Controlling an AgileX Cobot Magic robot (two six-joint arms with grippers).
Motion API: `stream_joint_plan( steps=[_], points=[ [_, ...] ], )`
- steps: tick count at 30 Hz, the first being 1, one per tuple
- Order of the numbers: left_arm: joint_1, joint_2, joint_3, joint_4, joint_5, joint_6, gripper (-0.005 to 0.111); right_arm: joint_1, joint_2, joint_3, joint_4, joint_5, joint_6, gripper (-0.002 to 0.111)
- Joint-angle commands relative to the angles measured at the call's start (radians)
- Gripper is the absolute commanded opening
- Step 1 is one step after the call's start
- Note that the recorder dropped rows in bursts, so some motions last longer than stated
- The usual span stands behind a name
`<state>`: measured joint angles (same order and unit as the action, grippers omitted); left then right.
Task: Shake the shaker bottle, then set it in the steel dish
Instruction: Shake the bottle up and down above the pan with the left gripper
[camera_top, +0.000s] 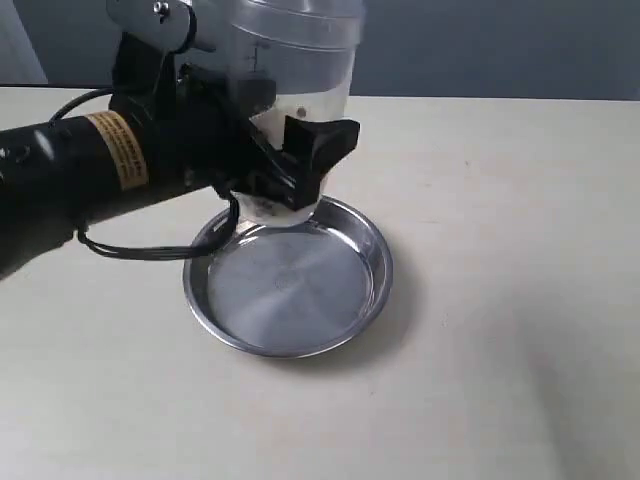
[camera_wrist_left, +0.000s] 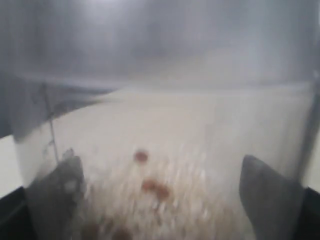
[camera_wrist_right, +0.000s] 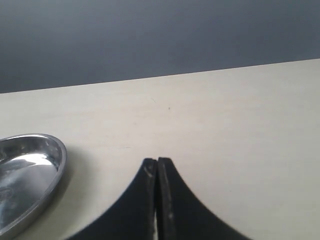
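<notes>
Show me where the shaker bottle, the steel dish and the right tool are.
shaker bottle (camera_top: 300, 65), exterior view, clear upper wall.
steel dish (camera_top: 285, 295), exterior view, bare flat bottom.
right tool (camera_wrist_right: 157, 166), right wrist view, between its shut fingertips.

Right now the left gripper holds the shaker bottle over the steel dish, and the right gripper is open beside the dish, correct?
Not quite: the right gripper is shut, its fingers pressed together and empty, as the right wrist view shows. The left gripper does hold the shaker bottle over the steel dish.
</notes>
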<state>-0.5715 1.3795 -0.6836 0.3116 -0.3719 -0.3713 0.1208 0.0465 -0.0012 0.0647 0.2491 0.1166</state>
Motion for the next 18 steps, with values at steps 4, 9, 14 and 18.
stream_joint_plan(
  steps=[4,9,14,18],
  points=[
    [0.02,-0.054,-0.059,0.023,-0.139,-0.045,0.0,-0.003,0.005,0.001,-0.003,-0.013,0.0,-0.001],
    [0.02,0.014,0.03,0.017,0.113,-0.019,0.0,-0.003,0.005,0.001,-0.003,-0.016,0.0,-0.001],
    [0.02,-0.015,0.05,0.011,-0.114,-0.043,0.0,-0.003,0.005,0.001,-0.003,-0.016,0.0,-0.001],
    [0.02,-0.066,0.033,0.02,-0.037,-0.062,0.0,-0.003,0.005,0.001,-0.003,-0.016,0.0,-0.001]
  ],
)
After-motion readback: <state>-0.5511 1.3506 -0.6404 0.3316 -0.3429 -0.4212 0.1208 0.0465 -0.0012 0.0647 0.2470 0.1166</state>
